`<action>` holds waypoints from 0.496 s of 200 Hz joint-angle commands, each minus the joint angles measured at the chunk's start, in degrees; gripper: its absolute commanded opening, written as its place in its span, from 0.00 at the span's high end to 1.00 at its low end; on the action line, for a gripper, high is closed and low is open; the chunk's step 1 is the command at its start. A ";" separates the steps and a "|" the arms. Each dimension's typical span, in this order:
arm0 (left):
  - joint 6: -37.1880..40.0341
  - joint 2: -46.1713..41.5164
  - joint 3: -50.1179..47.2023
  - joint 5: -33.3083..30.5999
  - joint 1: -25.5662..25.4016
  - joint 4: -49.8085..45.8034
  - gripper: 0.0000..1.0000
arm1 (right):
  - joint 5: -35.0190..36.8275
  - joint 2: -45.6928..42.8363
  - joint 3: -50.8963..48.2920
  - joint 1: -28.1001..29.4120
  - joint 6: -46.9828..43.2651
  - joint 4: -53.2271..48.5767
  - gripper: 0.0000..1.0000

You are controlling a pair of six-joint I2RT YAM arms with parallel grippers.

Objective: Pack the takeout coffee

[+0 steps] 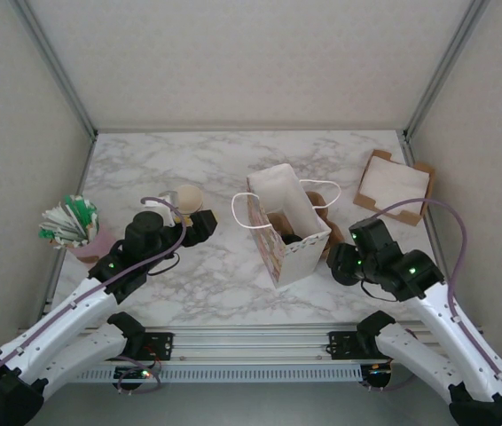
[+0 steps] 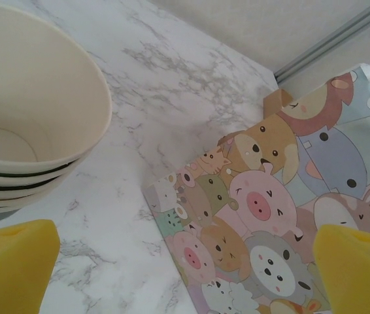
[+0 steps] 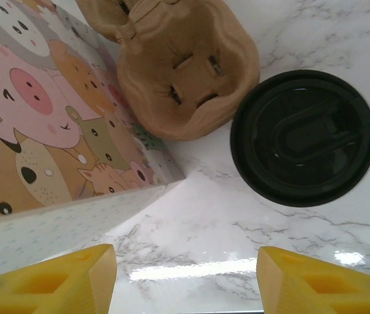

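Top external shows the takeout coffee (image 1: pixel 291 238) dark inside the cartoon bag (image 1: pixel 278 182); left wrist, the left gripper (image 2: pixel 185 275) spread wide and empty beside stacked cream cups (image 2: pixel 28 111); right wrist, the right gripper (image 3: pixel 185 278) parted, empty, near black lids (image 3: pixel 302 137).

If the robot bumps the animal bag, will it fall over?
Quite possibly. The animal bag stands tall and narrow with its top open, so a bump up high would likely tip it. The marble table looks smooth, so a low push might just slide it. Its thin paper walls would probably crumple if squeezed.
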 commanded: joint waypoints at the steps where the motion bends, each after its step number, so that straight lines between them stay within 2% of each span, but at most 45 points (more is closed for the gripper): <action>1: -1.01 0.86 -0.02 -1.76 -0.36 -1.68 0.01 | -4.27 1.46 -1.08 -0.98 -1.40 4.10 0.41; 99: -1.68 2.40 0.94 -2.68 -0.36 -1.57 0.01 | -12.27 4.85 -5.24 -1.25 -1.00 12.34 0.42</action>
